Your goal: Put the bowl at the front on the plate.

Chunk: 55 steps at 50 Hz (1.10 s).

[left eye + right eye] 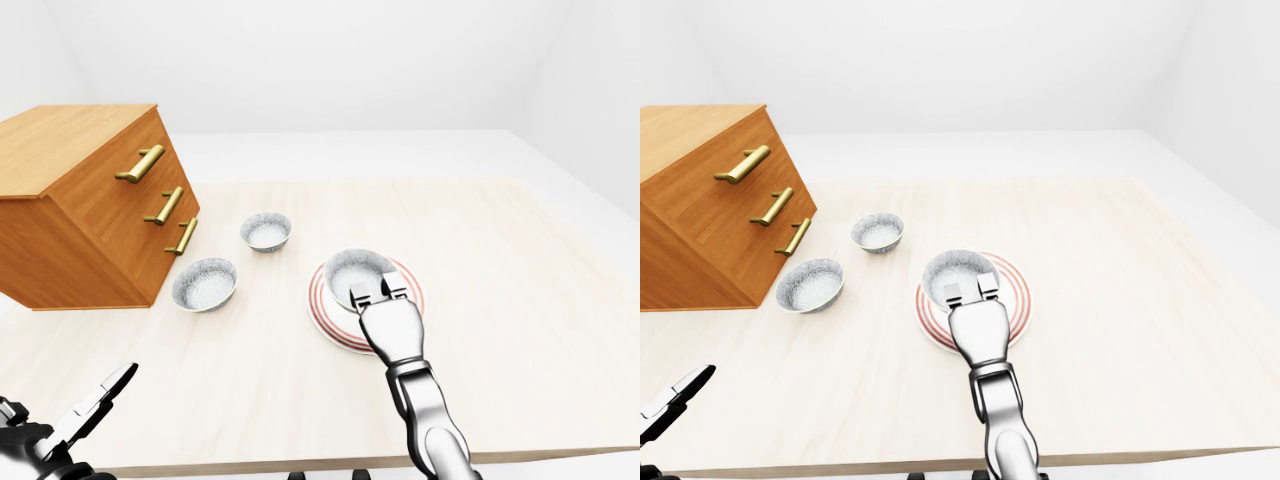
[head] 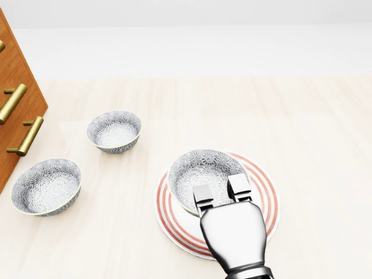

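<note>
Head view: clamped on the near rim of the bowl (image 2: 197,167), two fingers (image 2: 239,187) of the right hand (image 2: 233,231); held just above the plate (image 2: 265,195), toward its left. Left-eye view: left hand (image 1: 55,435) splayed loose at bottom left, well apart. Right-eye view: thumb hidden
</note>
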Available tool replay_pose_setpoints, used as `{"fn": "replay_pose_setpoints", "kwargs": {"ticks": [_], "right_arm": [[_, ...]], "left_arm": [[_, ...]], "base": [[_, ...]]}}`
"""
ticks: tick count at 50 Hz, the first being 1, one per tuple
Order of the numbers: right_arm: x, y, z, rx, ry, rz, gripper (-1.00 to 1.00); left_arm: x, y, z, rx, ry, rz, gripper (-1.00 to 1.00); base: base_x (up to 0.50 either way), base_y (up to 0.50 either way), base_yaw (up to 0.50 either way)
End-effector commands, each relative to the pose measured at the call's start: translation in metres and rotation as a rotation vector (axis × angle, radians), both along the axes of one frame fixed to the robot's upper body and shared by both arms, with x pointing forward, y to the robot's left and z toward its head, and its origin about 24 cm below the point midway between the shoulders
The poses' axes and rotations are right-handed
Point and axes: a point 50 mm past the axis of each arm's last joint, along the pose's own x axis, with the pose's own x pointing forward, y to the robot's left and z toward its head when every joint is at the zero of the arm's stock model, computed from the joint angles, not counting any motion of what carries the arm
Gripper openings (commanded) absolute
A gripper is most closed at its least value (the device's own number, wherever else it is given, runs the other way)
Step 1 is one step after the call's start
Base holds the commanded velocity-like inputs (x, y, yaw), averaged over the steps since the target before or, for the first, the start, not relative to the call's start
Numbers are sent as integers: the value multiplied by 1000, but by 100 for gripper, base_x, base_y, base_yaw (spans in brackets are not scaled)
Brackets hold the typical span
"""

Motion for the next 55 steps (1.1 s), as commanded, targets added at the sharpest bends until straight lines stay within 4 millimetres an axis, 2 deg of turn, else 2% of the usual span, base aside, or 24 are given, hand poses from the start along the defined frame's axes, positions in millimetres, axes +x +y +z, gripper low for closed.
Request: {"fn": "replay_pose_setpoints", "kwargs": {"ticks": [1, 40, 55], "right_arm": [[3, -4, -6, 18, -12, -5, -100], [8, -8, -19, -40, 24, -17, -100], [9, -11, -17, -38, 21, -30, -100]], "left_arm": [[0, 0, -1, 0, 4, 0, 100], [1, -1, -1, 1, 5, -4, 100], [0, -1, 2, 4, -2, -3, 100]], "base": [[0, 0, 0], [0, 0, 0], [0, 0, 0]]}}
